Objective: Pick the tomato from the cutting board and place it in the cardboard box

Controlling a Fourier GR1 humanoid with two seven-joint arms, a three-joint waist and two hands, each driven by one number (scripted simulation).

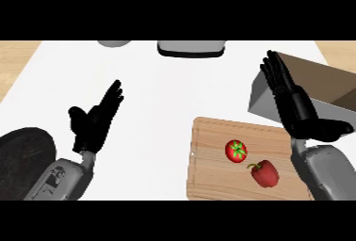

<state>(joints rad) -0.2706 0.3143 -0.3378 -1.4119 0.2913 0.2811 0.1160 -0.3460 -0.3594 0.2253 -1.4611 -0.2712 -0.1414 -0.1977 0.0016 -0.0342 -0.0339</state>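
Note:
A red tomato (236,150) with a green stem lies on the wooden cutting board (208,164) at the lower right. The cardboard box (327,80), open at the top with grey outer walls, stands behind the board at the far right. My right hand (295,106) is raised above the board's right edge and in front of the box, fingers straight, holding nothing. Over the white counter at the left, my left hand (94,122) is open with fingers pointing up, well apart from the tomato.
A red bell pepper (265,173) lies on the board just right of and below the tomato. A dark round pan (24,157) sits at the lower left edge. A grey appliance (191,48) and a grey round object (113,43) stand at the back.

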